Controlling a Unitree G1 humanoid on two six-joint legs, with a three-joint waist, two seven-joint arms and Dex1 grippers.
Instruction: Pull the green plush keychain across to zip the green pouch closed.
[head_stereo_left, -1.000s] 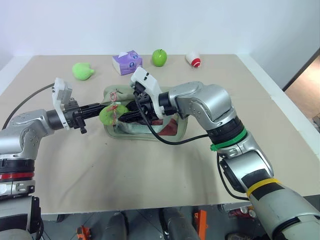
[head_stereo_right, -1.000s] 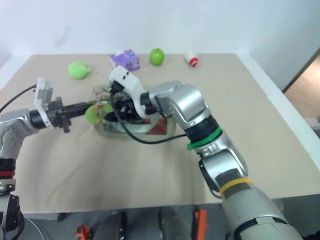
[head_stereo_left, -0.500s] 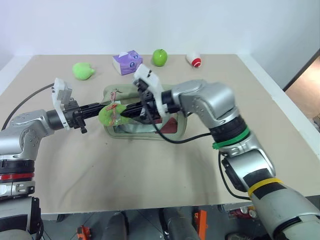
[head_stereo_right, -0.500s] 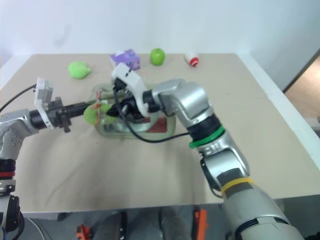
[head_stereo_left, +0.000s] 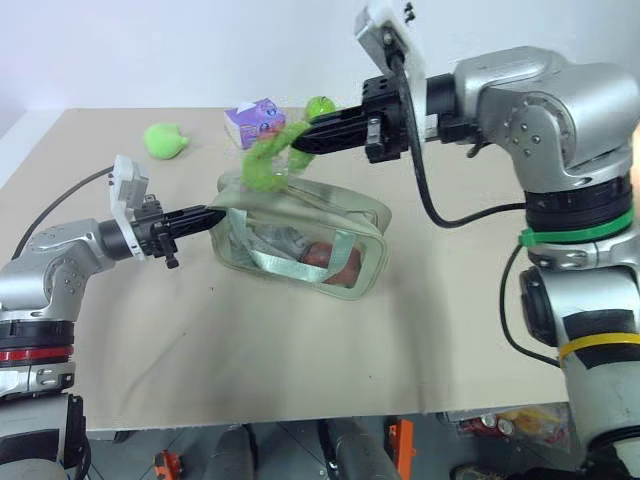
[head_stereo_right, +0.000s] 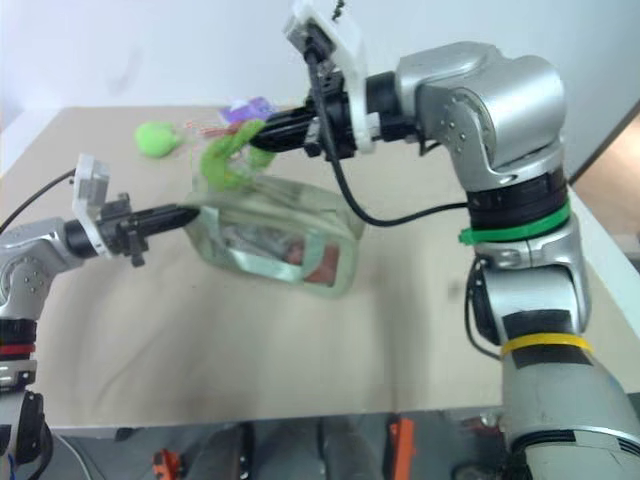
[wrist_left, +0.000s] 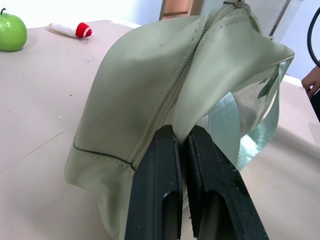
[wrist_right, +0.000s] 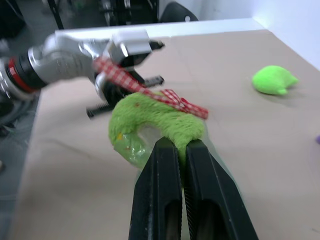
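One red item inside green pouch (head_stereo_left: 300, 235)

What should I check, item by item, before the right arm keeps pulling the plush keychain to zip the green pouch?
1. Right gripper shut on the green plush keychain: ok.
2. Left gripper shut on the green pouch at its zipper end, as an anchor: ok.
3. Pouch flat on the table: not ok, it is tilted, its left end raised.
4. Zipper closed along the whole top: cannot tell, only the stretch near the left gripper looks shut.
5. Pull path free: ok, the apple and tissue box sit behind.
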